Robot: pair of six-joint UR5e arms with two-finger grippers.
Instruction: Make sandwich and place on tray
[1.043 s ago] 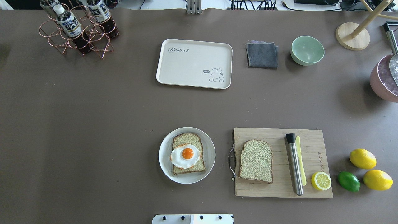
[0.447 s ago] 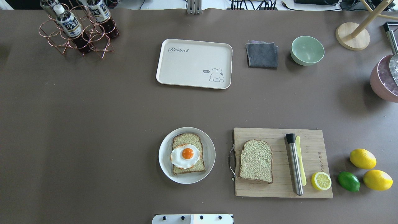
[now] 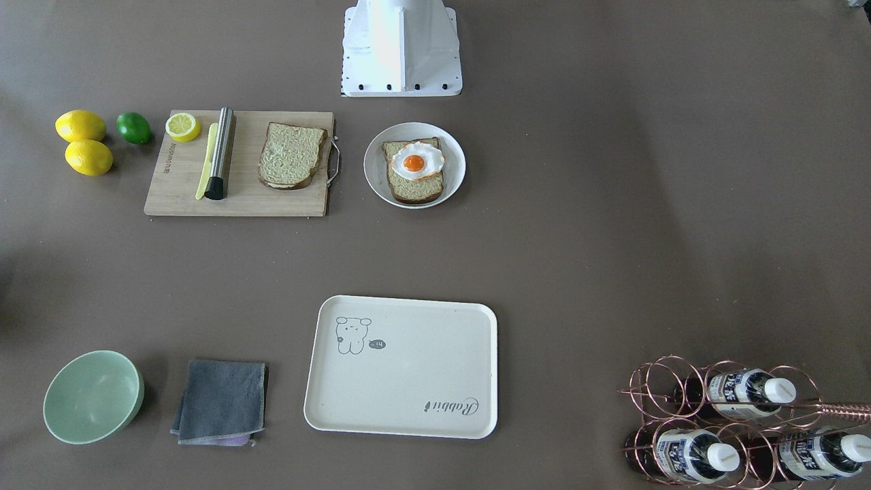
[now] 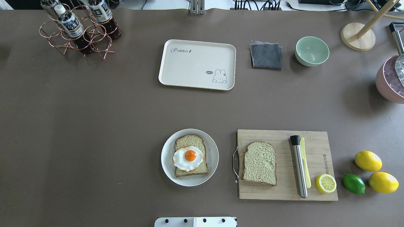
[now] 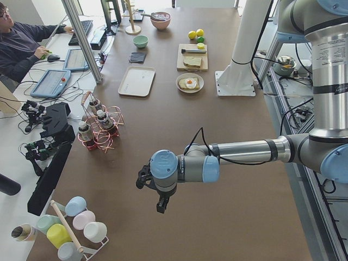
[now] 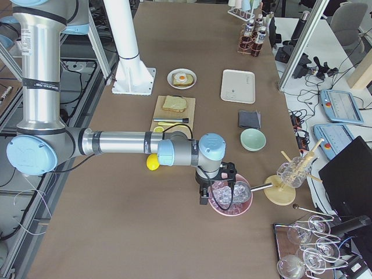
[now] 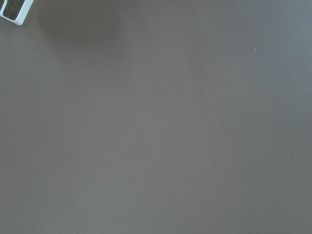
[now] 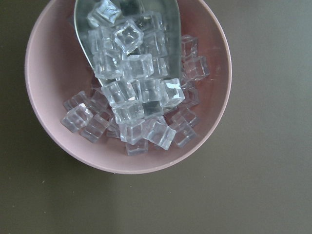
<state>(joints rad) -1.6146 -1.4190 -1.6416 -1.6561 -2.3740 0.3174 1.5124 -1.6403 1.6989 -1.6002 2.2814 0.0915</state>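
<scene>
One toast slice (image 4: 189, 141) lies on a round white plate (image 4: 166, 157) with a fried egg (image 4: 188, 157) on top. A second toast slice (image 4: 259, 163) lies bare on the wooden cutting board (image 4: 284, 189). The cream tray (image 4: 197, 64) sits behind them with nothing on it; it also shows in the front-facing view (image 3: 401, 367). My left gripper (image 5: 161, 205) hangs over bare table far to the left. My right gripper (image 6: 217, 195) hangs over a pink bowl of ice. Both show only in side views, so I cannot tell whether they are open or shut.
On the board lie a steel muddler (image 4: 299, 166), a yellow knife (image 4: 305, 162) and a lemon half (image 4: 326, 183). Two lemons (image 4: 368, 160) and a lime (image 4: 354, 183) lie to its right. A grey cloth (image 4: 266, 55), green bowl (image 4: 311, 51), pink ice bowl (image 4: 389, 78) and bottle rack (image 4: 79, 30) stand at the back.
</scene>
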